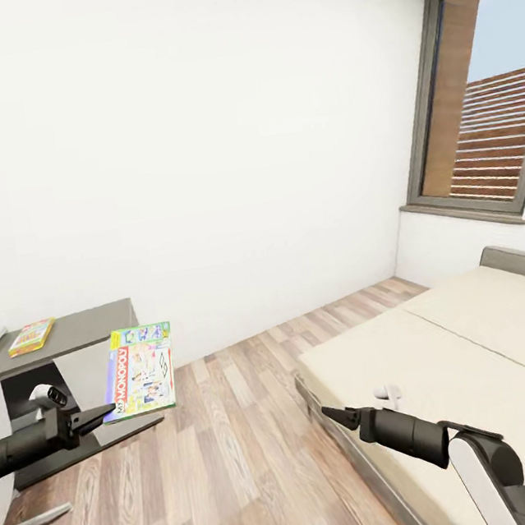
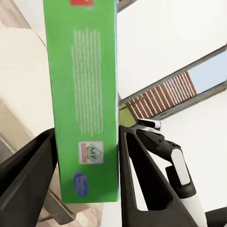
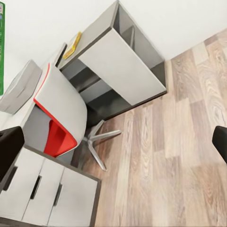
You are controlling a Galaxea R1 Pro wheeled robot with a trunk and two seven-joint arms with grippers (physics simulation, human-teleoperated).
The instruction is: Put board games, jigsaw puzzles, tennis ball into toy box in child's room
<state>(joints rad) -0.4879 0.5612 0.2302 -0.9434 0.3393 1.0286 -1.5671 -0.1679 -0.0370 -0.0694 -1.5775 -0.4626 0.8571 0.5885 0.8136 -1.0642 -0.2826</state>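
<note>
Head view: left gripper point(image 1: 100, 415) pinches the flat green-edged Monopoly board game box point(image 1: 139, 370) by its lower edge, carried above the wood plank floor point(image 1: 238, 456) between the cream mattress bed point(image 1: 473, 351) and the dark grey lower desk section point(image 1: 72, 329). A small yellow-red game box point(image 1: 31, 336) lies on that section. The right gripper point(image 1: 332, 415) hangs over the bed edge; I cannot tell its jaw state here. The small white object over the bed is my right wrist camera.

Left wrist: fingers point(image 2: 142, 179) clamp the green box.

Right wrist: fingertips point(image 3: 9, 142) spread wide, empty. The grey sloped toy box point(image 3: 21, 87) sits on the desk beside the red-white swivel chair point(image 3: 59, 118); its contents are hidden.

Judgement: one game in transit, most still to do.
</note>
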